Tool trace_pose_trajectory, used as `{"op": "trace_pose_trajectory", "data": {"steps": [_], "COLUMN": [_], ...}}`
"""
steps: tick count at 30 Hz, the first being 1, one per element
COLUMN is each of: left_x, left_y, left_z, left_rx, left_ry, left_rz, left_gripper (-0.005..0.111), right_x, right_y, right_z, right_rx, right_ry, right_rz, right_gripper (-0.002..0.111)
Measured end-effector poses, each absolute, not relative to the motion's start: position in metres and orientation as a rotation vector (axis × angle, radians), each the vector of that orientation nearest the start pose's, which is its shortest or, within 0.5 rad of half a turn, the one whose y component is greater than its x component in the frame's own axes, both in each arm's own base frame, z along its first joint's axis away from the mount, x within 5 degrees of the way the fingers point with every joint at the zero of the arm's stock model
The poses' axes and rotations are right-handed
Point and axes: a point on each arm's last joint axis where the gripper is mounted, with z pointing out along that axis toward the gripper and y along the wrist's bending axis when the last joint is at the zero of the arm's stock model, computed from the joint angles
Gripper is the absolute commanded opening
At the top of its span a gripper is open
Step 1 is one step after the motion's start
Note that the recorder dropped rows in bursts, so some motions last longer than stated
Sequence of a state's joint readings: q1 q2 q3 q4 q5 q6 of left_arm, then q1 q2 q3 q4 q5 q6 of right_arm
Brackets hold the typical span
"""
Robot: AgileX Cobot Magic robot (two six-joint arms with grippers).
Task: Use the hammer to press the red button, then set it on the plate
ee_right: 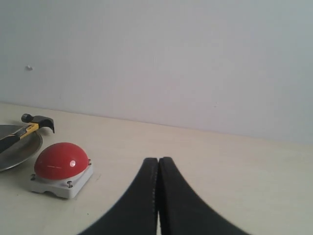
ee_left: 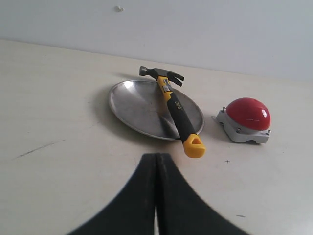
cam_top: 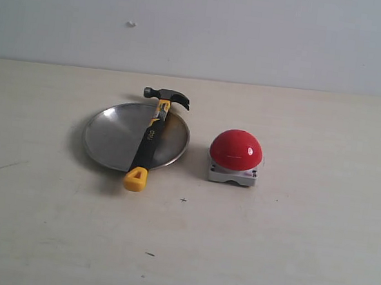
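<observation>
The hammer (cam_top: 150, 140) lies across the silver plate (cam_top: 111, 136), its dark head past the far rim and its yellow butt end hanging over the near rim. To the right of the plate stands the red button (cam_top: 236, 150) on its grey base. Neither arm shows in the exterior view. In the left wrist view my left gripper (ee_left: 156, 157) is shut and holds nothing, a short way in front of the hammer (ee_left: 175, 107) and plate (ee_left: 137, 105). My right gripper (ee_right: 158, 160) is shut on nothing, off to the side of the red button (ee_right: 60, 160).
A pale beige tabletop (cam_top: 302, 253) runs back to a plain light wall (cam_top: 259, 33). A few small dark marks dot the table near the front.
</observation>
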State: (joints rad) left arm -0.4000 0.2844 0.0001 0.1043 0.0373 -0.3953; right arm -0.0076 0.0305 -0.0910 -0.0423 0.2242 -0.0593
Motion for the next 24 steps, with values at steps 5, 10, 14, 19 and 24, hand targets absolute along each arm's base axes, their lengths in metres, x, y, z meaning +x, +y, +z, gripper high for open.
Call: {"op": "trace_pose_trajectory", "data": {"steps": [5, 10, 14, 19, 24], "left_x": [0.072, 0.072, 0.072, 0.072, 0.072], "left_y": [-0.030, -0.030, -0.030, -0.030, -0.030], "left_z": [0.190, 0.190, 0.190, 0.190, 0.190], "left_rx": [0.097, 0.097, 0.097, 0.097, 0.097], "left_ry": [1.830, 1.830, 1.830, 1.830, 1.830], "left_rz": [-0.487, -0.487, -0.487, -0.487, -0.487], "left_gripper": [0.000, 0.000, 0.000, 0.000, 0.000], "right_x": [0.056, 0.057, 0.057, 0.057, 0.057], "right_y": [-0.001, -0.001, 0.000, 0.000, 0.000], "right_z": [0.209, 0.192, 0.191, 0.191, 0.191], "right_rx": [-0.066, -0.049, -0.038, -0.037, -0.037], "right_ry": [1.685, 1.741, 1.747, 1.748, 1.748], "right_rz": [-0.085, -0.058, -0.043, -0.042, -0.042], "right_gripper": [0.000, 0.000, 0.000, 0.000, 0.000]}}
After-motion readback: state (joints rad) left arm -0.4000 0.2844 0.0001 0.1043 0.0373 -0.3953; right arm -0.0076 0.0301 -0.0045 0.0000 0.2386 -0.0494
